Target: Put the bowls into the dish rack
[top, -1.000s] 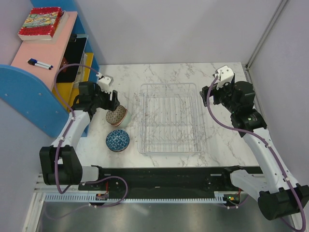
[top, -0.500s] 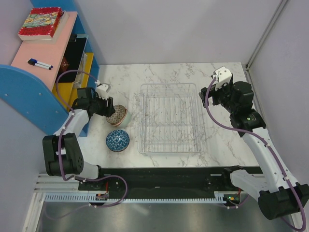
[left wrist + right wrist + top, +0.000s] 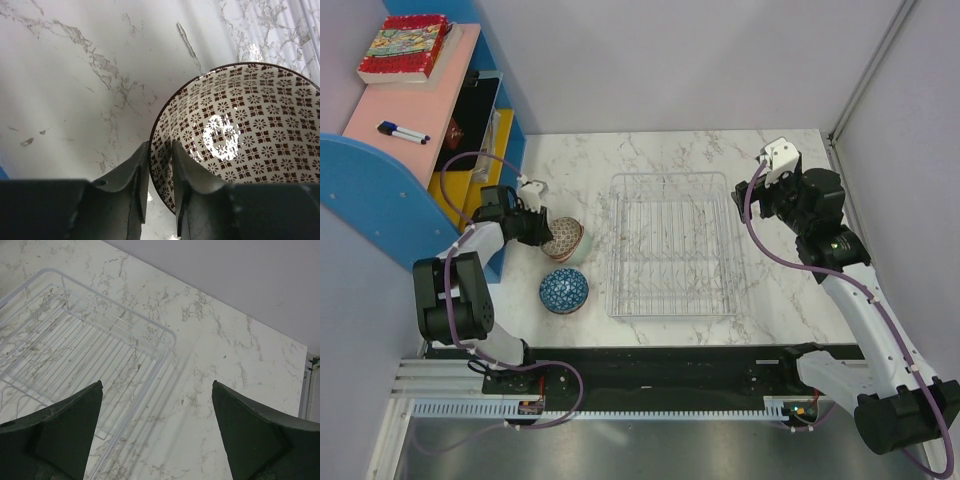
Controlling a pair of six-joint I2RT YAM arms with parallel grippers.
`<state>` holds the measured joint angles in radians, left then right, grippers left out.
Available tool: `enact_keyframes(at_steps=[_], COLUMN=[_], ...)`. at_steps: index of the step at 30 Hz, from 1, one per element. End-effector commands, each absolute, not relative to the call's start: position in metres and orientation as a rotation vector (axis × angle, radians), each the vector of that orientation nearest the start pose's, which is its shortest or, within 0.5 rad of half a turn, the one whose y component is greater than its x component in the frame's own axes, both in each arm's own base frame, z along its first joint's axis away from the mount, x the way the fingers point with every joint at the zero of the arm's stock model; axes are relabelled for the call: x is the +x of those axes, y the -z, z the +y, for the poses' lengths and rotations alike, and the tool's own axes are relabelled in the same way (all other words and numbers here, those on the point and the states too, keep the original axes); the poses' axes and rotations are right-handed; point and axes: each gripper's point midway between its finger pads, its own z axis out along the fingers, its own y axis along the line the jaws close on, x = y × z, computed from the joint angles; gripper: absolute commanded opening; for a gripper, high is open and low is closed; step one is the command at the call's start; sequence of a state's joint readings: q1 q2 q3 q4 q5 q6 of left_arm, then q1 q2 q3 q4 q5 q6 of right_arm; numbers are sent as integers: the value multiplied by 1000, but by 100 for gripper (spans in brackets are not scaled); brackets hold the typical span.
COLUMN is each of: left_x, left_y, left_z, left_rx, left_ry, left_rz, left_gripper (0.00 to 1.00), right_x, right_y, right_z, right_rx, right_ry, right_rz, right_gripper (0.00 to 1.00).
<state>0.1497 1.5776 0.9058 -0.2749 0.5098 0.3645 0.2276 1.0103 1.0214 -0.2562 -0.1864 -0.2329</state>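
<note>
The left tool [image 3: 544, 233] is low at the left side of the table [image 3: 570, 160]. It is narrowed around the rim of the brown bowl [image 3: 563, 238]. In the left wrist view the tool [image 3: 160, 145] straddles that rim. One finger [image 3: 134, 175] lies against the outside wall and the other finger [image 3: 187, 172] is inside. A thin strip of the patterned inside shows between them, so I cannot tell whether the pinch is complete. The brown bowl [image 3: 240, 135] lies tipped on its side on the table [image 3: 75, 75], its mouth facing the left tool. It lies just ahead of the tool, toward the rack.

The blue bowl [image 3: 564, 290] sits upright on the table, near the left tool on its near side. It is just apart from the brown bowl, and nothing touches it.

The rack [image 3: 673, 177] is in the middle of the table between the two tools, and no bowl is in it. It is near the left tool, just beyond the brown bowl.

The right tool [image 3: 752, 200] hangs above the table by the rack's far right corner, spread wide and holding nothing. In the right wrist view the tool [image 3: 156, 385] frames that corner of the rack [image 3: 112, 304]. The bare table [image 3: 225, 365] lies beyond it.

A blue shelf [image 3: 380, 190] stands behind the left tool, off the table's left edge.
</note>
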Motion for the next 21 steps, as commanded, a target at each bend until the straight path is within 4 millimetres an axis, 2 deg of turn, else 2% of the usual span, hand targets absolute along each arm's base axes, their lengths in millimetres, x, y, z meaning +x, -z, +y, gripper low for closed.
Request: enact_keyframes(at_steps=[1, 7, 12, 16, 18, 20, 21], left_x=[372, 375, 379, 386, 388, 389, 391], left_y=[-72, -78, -90, -124, -151, -168, -185], left_z=[-24, -26, -29, -36, -41, -43, -44], left_rx=[512, 514, 514, 526, 536, 534, 540], left_ry=[429, 443, 475, 500, 504, 507, 491], left_rz=[2276, 2264, 2247, 2166, 2101, 2062, 2024], left_gripper=[26, 4, 2, 2, 2, 2, 2], right_x=[340, 340, 341, 341, 341, 341, 341], right_y=[-298, -298, -297, -300, -300, -299, -299], right_z=[109, 109, 109, 110, 110, 110, 110], right_rx=[-568, -568, -565, -558, -557, -556, -557], right_ry=[-185, -185, -193, -200, -201, -198, -199], right_rz=[1725, 1727, 1733, 1731, 1732, 1734, 1734], right_gripper=[98, 98, 97, 98, 97, 98, 98])
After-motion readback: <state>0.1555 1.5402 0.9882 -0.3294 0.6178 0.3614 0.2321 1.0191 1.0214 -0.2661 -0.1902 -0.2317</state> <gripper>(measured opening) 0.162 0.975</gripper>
